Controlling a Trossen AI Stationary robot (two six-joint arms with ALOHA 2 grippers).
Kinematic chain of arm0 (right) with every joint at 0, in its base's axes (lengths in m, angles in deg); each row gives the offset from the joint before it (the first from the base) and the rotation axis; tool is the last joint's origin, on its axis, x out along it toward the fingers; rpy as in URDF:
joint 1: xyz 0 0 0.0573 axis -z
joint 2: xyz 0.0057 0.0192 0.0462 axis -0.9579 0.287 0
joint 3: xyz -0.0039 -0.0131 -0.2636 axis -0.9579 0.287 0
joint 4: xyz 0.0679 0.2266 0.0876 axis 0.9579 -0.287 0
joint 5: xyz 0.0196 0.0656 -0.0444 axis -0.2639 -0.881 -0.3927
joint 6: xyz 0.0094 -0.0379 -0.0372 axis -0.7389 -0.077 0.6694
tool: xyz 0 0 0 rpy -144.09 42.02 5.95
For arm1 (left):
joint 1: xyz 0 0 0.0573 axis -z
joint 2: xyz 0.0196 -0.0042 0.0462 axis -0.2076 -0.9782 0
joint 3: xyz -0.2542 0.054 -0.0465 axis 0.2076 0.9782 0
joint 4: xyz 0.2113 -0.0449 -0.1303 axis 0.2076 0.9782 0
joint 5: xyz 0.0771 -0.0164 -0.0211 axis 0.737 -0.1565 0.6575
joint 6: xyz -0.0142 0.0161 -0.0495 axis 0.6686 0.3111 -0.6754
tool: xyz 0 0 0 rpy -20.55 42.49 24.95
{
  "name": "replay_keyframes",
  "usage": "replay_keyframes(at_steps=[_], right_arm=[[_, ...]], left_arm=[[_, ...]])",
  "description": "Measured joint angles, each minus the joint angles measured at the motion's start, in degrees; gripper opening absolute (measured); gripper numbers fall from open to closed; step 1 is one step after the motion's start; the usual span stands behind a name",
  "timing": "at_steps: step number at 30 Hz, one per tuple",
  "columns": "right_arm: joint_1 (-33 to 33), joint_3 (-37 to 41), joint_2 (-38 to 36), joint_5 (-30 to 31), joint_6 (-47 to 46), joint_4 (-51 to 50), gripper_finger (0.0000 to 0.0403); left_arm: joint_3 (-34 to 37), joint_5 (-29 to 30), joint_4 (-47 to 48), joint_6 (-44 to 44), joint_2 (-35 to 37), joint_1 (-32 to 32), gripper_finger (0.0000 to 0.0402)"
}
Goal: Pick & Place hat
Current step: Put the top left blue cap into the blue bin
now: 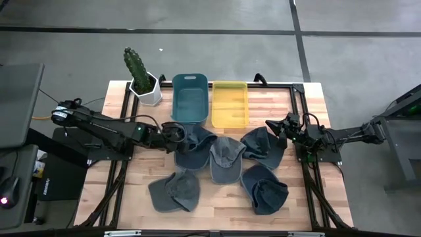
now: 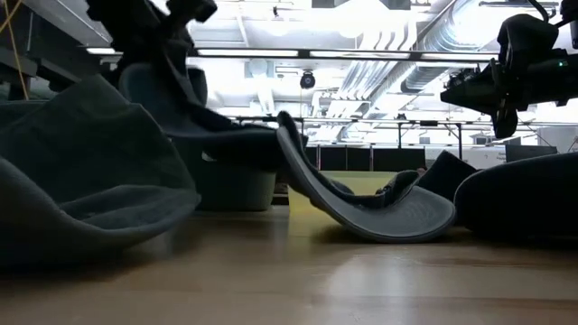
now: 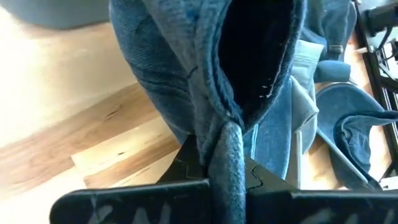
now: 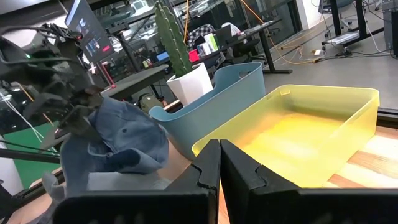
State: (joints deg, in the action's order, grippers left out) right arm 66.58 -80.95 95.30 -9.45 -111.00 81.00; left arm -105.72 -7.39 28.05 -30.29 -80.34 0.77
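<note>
Hat point(image 3: 205, 81): pinched in my left gripper point(image 1: 172, 133) — lifted.
Next: I'd carry it to the teal bin point(image 1: 189, 99) just ahead.
Right gripper point(image 4: 219, 163): pressed together, idle.

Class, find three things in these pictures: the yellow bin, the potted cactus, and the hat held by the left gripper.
yellow bin point(image 1: 229, 104): high view, its bare floor.
potted cactus point(image 1: 135, 68): high view, the green stem above the white pot.
hat held by the left gripper point(image 3: 180, 56): left wrist view, the bunched blue denim crown.
</note>
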Motion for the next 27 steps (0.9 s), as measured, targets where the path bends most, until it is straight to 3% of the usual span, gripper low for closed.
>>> replay_keyframes(at_steps=[7, 19, 27], right_arm=[[0.0, 0.0, 0.0, 0.0, 0.0, 0.0, 0.0005], [0.0, 0.0, 0.0, 0.0, 0.0, 0.0, 0.0005], [0.0, 0.0, 0.0, 0.0, 0.0, 0.0, 0.0005]], left_arm=[[-5.9, 1.5, 8.9, 1.1, 0.0, 0.0, 0.0], [-14.0, 3.0, 9.2, 5.6, 0.0, 0.0, 0.0], [-19.3, 11.9, 10.0, 9.2, 0.0, 0.0, 0.0]])
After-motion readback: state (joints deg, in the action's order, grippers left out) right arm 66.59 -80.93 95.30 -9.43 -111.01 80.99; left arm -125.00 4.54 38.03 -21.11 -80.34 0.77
